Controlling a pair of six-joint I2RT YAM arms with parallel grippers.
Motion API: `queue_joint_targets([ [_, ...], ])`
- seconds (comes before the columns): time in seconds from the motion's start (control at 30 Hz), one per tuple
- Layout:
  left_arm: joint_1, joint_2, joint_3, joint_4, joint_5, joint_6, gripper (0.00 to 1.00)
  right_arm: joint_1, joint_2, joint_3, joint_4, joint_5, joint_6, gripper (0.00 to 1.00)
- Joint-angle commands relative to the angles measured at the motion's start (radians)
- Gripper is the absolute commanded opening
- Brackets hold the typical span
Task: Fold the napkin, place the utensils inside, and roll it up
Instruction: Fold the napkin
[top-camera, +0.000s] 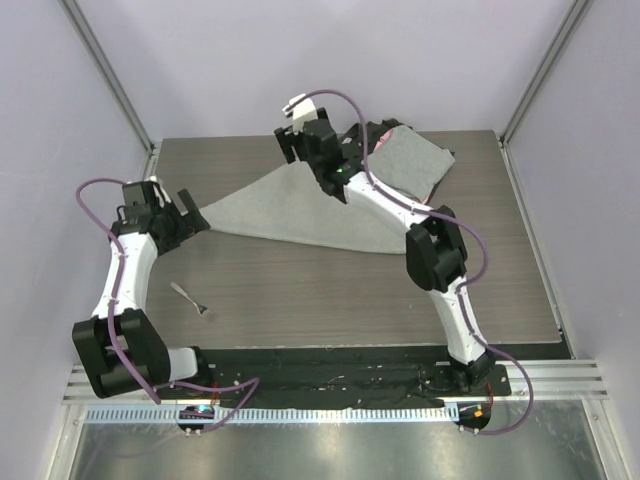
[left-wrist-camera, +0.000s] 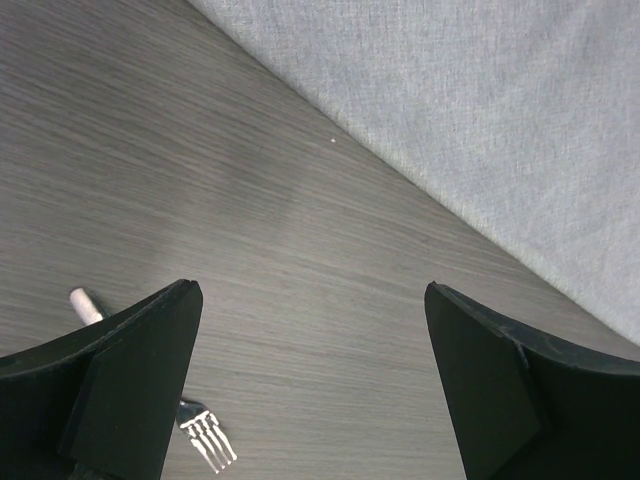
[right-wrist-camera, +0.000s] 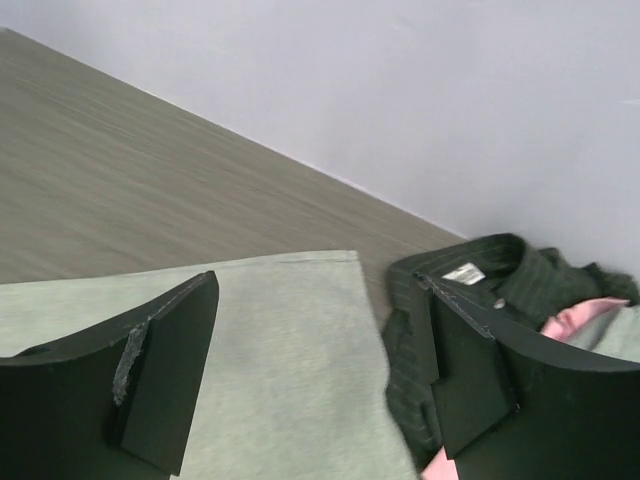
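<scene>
Napkin (top-camera: 300, 210) (left-wrist-camera: 480, 100) (right-wrist-camera: 290, 360): plain light-grey cloth, unpatterned, lying flat on the desk (top-camera: 330, 290) in a roughly triangular outline. One point reaches left, one reaches right, and the third points to the far side. The surface is smooth, with straight edges.

Fork (top-camera: 190, 298) (left-wrist-camera: 208, 440): small and silver, lying flat at near left. Its tines point near-right. It lies apart from the napkin, not touching it.

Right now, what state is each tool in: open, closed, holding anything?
Left tool: open, empty, near the fork.
Right tool: open, empty, over the napkin.
</scene>
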Motion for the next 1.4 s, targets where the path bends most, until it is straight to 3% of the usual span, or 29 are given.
queue_joint_targets([
  [0.0, -0.002, 0.031, 0.011, 0.063, 0.044, -0.053, 1.0, 0.003, -0.084, -0.105, -0.249, -0.167, 0.194, 0.84],
  [0.17, -0.002, 0.047, 0.022, 0.063, 0.043, -0.059, 1.0, 0.047, -0.242, -0.363, -0.174, -0.266, 0.2, 0.81],
  [0.3, 0.003, 0.04, 0.011, 0.071, 0.04, -0.057, 0.99, 0.107, -0.262, -0.461, -0.186, -0.304, 0.113, 0.7],
  [0.7, 0.012, 0.019, -0.001, 0.076, 0.069, -0.057, 1.0, 0.214, -0.141, -0.417, -0.231, -0.194, -0.051, 0.49],
  [1.07, 0.012, 0.01, -0.002, 0.076, 0.075, -0.056, 1.0, 0.228, -0.084, -0.377, -0.216, -0.12, -0.14, 0.45],
  [1.37, 0.013, 0.01, -0.002, 0.074, 0.084, -0.057, 1.0, 0.236, -0.067, -0.368, -0.231, -0.148, -0.174, 0.4],
])
